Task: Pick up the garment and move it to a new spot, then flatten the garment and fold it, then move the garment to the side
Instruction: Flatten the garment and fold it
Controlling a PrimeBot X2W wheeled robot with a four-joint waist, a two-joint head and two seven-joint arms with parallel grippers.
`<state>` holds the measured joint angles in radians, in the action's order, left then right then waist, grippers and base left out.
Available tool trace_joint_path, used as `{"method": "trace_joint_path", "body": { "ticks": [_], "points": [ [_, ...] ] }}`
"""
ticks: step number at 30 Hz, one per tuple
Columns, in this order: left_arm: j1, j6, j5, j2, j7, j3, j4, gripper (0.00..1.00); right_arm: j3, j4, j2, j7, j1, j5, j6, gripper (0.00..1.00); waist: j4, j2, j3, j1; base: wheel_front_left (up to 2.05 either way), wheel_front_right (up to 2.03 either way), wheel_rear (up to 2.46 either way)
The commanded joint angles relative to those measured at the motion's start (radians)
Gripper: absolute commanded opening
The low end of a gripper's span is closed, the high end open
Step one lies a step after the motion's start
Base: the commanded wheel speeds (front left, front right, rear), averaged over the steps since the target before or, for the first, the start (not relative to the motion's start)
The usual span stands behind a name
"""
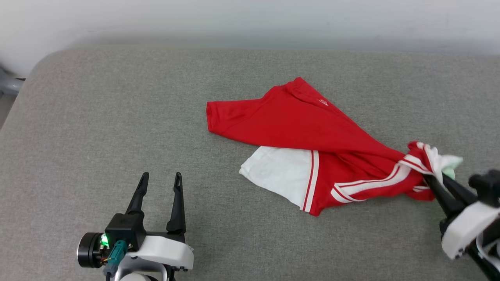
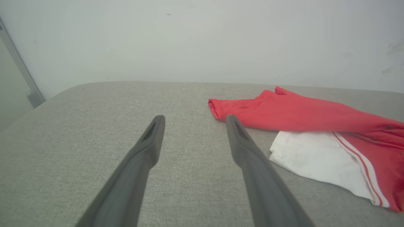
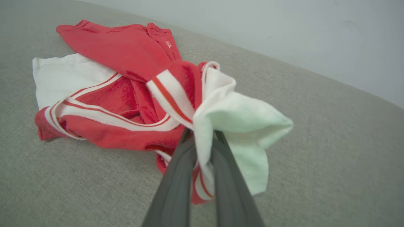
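The red garment [image 1: 297, 121] with white sleeves lies stretched across the grey surface, bunched toward the right. One white sleeve [image 1: 275, 169] lies flat at its near side. My right gripper [image 1: 433, 177] is shut on the bunched striped trim and white sleeve at the garment's right end; in the right wrist view the cloth [image 3: 202, 104] is pinched between the fingers [image 3: 176, 189]. My left gripper [image 1: 161, 177] stands open at the lower left, apart from the garment [image 2: 315, 116], with nothing between its fingers [image 2: 148, 145]. The small white logo is visible.
The grey padded surface [image 1: 117, 117] runs back to a pale wall [image 1: 250, 19]; its rounded corner [image 1: 43, 62] lies at the far left. A grey metal post [image 2: 19, 69] stands beyond that corner.
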<state>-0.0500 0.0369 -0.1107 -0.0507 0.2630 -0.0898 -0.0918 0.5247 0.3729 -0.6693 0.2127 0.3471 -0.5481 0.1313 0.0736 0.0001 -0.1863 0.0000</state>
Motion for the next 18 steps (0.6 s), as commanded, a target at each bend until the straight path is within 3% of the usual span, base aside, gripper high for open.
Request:
{"method": "trace_joint_path", "body": {
  "ticks": [1,7,13,14,15,18],
  "points": [
    [0.006,-0.002,0.002,0.001,0.003,0.0,0.0,1.0,-0.03,0.007,0.022,0.011,-0.035,-0.008,-0.001,0.0,-0.006,-0.0001,0.006,0.0,0.0,0.0,0.0],
    [0.018,-0.008,0.004,0.001,0.003,0.007,-0.001,1.0,-0.194,0.07,0.091,0.04,-0.22,0.009,-0.001,0.0,-0.021,-0.0001,0.019,0.0,0.0,0.0,0.0],
    [0.023,-0.011,0.001,0.001,0.003,0.016,-0.006,1.0,-0.286,0.108,0.155,0.048,-0.315,0.029,-0.001,0.0,-0.035,-0.0001,0.026,0.0,0.0,0.0,0.0],
    [0.024,-0.013,0.001,0.001,0.003,0.017,-0.007,1.0,-0.299,0.107,0.167,0.049,-0.322,0.028,-0.001,0.36,-0.038,-0.0001,0.027,0.0,0.0,0.0,0.0],
    [0.025,-0.015,0.0,0.001,0.003,0.019,-0.008,1.0,-0.317,0.103,0.183,0.051,-0.327,0.02,-0.001,0.97,-0.041,-0.0001,0.028,0.0,0.0,0.0,0.0],
    [0.026,-0.017,-0.003,0.001,0.003,0.024,-0.009,1.0,-0.407,0.053,0.209,0.053,-0.316,0.027,-0.001,1.0,-0.049,-0.0001,0.032,0.0,0.0,0.0,0.0]
  ]
}}
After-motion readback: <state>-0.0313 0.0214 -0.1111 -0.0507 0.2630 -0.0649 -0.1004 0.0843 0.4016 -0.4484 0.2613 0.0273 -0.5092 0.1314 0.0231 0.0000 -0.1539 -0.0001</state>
